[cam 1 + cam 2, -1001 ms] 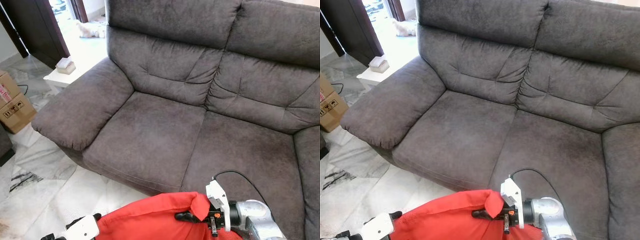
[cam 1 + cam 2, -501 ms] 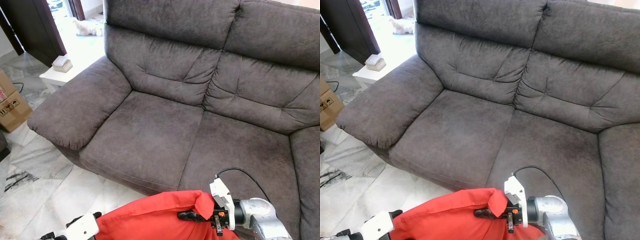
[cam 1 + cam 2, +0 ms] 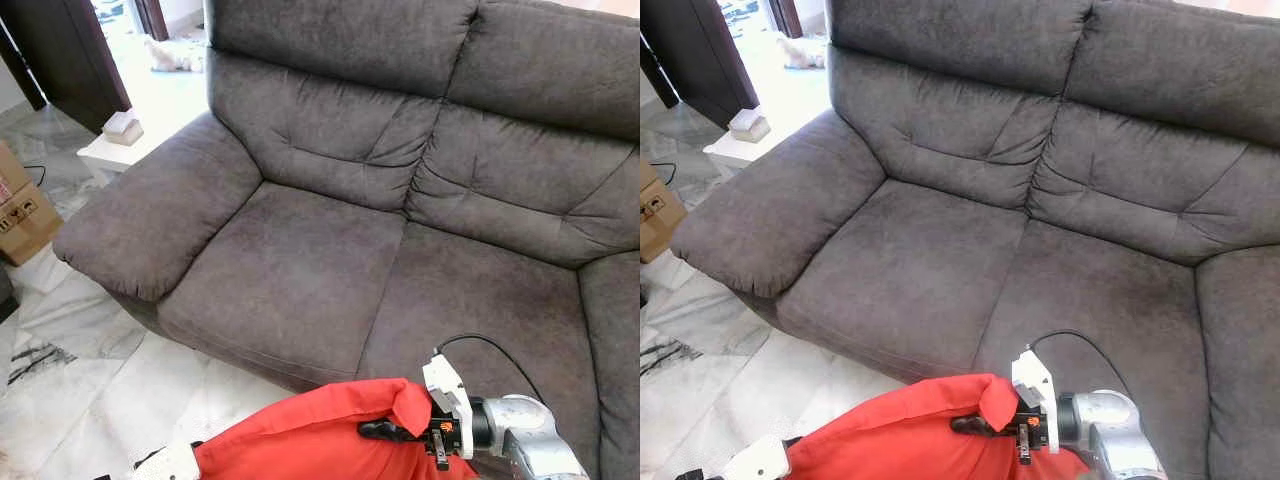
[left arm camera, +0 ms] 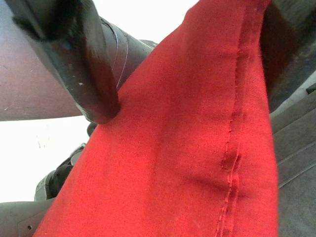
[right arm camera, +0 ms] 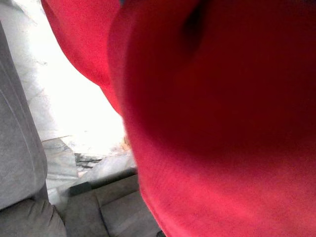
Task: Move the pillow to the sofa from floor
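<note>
Since the earlier frame the sofa appears slightly further left. Both grippers, left and right, pinch the red pillow, held off the floor near the seat's front edge; placement remains.

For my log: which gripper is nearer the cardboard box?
Left. The left gripper holds the pillow on the side toward the box; the right gripper grips its far corner.
</note>
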### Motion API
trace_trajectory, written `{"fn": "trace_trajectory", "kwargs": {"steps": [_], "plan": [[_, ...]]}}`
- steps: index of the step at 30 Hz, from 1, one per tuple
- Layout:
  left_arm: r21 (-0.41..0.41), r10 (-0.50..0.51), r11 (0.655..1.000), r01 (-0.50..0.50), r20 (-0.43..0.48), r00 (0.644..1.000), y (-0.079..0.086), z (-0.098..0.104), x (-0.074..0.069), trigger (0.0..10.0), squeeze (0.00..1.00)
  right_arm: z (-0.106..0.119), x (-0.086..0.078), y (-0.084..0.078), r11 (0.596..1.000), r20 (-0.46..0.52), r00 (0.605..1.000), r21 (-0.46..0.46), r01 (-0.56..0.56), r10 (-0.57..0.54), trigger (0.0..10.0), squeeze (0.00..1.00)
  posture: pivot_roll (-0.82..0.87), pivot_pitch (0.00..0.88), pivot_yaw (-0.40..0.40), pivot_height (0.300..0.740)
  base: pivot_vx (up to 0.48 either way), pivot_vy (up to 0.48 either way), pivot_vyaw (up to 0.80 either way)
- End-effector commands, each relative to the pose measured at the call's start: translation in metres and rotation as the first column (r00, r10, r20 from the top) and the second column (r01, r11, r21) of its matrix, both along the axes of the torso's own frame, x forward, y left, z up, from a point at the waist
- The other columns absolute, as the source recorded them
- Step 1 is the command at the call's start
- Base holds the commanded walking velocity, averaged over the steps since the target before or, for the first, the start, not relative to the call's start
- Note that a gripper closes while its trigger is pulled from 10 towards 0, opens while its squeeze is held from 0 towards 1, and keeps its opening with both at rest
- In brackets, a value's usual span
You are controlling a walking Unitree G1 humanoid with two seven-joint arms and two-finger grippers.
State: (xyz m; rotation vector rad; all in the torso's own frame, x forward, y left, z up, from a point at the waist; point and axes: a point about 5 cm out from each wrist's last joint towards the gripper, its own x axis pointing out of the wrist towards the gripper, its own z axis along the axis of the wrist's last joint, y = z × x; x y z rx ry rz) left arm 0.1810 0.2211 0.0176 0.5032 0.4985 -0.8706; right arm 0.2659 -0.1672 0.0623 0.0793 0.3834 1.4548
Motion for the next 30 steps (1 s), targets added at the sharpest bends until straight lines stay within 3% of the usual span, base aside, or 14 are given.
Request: {"fn": "trace_trajectory", "kwargs": {"steps": [1,7,18,30], "plan": [[0.019,0.001,1.0,0.0,-0.059,0.998,0.004,-0.008,-0.008,0.0,0.0,0.014,0.005,0.003,0.999,0.068,0.998,0.043,-0.014,0.011,0.0,0.0,0.18,0.219,-0.056,0.737,0.0,0.0,0.0],[0.012,-0.016,1.0,0.017,-0.073,0.997,0.002,-0.007,-0.01,0.0,0.0,0.013,0.005,0.002,0.999,0.069,0.998,0.039,-0.006,0.003,0.0,0.0,0.18,0.22,-0.055,0.737,0.0,0.0,0.0],[0.116,-0.088,0.988,0.101,-0.116,0.989,0.004,-0.013,-0.015,0.0,0.0,0.011,0.004,0.005,0.999,0.066,0.998,0.042,-0.005,0.002,0.0,0.0,0.18,0.222,-0.052,0.737,0.0,0.0,0.0],[0.162,-0.056,0.985,0.061,-0.033,0.998,0.002,-0.013,-0.002,0.0,0.0,0.011,0.004,0.005,0.999,0.069,0.998,0.039,-0.002,-0.001,0.0,0.0,0.18,0.22,-0.051,0.737,0.0,0.0,0.0]]}}
